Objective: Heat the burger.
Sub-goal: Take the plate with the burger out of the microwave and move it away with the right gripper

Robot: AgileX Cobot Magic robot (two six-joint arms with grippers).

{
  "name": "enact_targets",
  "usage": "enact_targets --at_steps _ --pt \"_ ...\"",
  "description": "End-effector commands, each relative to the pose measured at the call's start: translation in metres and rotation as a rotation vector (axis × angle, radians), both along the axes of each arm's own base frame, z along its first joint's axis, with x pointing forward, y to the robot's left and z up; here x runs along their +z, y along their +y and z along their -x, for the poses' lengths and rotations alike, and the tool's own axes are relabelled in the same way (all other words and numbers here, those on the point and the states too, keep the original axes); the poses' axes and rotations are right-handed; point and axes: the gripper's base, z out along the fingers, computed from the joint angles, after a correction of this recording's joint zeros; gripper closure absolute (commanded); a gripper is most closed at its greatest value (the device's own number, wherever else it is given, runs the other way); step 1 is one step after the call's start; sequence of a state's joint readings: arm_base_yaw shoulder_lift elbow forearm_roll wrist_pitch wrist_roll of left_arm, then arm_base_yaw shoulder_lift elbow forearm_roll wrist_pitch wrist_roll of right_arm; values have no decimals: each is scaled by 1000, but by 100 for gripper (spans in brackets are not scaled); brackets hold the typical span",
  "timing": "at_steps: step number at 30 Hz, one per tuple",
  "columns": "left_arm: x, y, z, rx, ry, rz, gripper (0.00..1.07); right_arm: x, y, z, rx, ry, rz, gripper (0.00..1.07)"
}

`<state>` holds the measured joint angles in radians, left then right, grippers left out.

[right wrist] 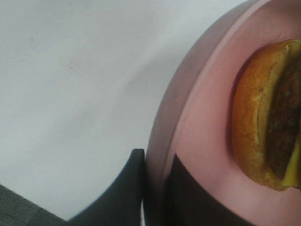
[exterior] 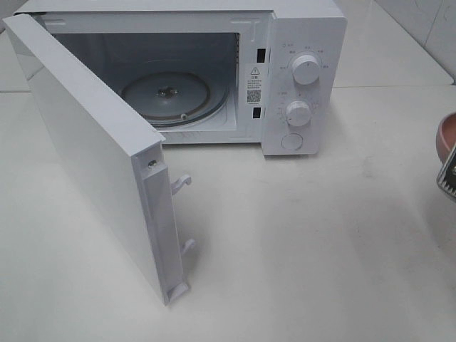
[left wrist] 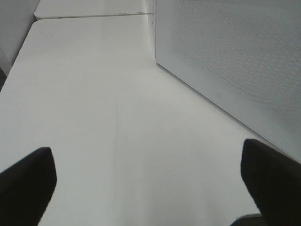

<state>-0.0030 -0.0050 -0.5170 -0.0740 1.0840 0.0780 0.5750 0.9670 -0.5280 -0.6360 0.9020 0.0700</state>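
The burger (right wrist: 265, 136) sits on a reddish-brown plate (right wrist: 207, 141), seen close up in the right wrist view: a golden bun with dark filling and a strip of yellow-green at the edge. The right gripper (right wrist: 153, 193) pinches the rim of that plate, one dark finger outside the rim and the other lying on the plate's inner surface. In the high view only a sliver of the plate (exterior: 447, 135) shows at the far right edge, well apart from the microwave (exterior: 299, 43), and the burger itself is out of frame there.

The microwave stands at the back of the white counter (exterior: 320, 249). Its door (exterior: 92, 157) is swung wide open toward the left, and the glass turntable (exterior: 167, 96) inside is bare. Two round knobs (exterior: 306, 71) and a button sit on the right-hand panel.

The left gripper (left wrist: 150, 188) is spread wide and holds nothing; its two dark fingers frame bare counter beside the outer face of the door.

The step in hand appears to be carrying the plated burger to the oven. The next move likely calls for keeping the plate level, moving it leftward past the control panel, and setting it on the turntable. After that, the door needs closing and a knob turning.
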Motion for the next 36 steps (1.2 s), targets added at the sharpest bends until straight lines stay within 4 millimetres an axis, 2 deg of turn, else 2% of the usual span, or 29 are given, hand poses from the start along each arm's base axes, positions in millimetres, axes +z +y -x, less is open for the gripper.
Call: enact_targets --at_steps 1,3,6,16,19,36 --pt "1 0 0 3 -18 9 7 0 -2 -6 -45 -33 27 107" --pt "1 0 0 3 -18 9 7 -7 -1 -11 -153 -27 27 107" --pt "1 0 0 3 -18 9 7 -9 -1 -12 -177 -30 33 107" --pt "1 0 0 3 -18 9 7 -30 5 -24 -428 -30 19 107" --pt "1 0 0 3 -18 9 7 -31 5 -24 -444 -31 17 107" --pt "1 0 0 3 -18 9 7 -80 18 -44 -672 -34 23 107"
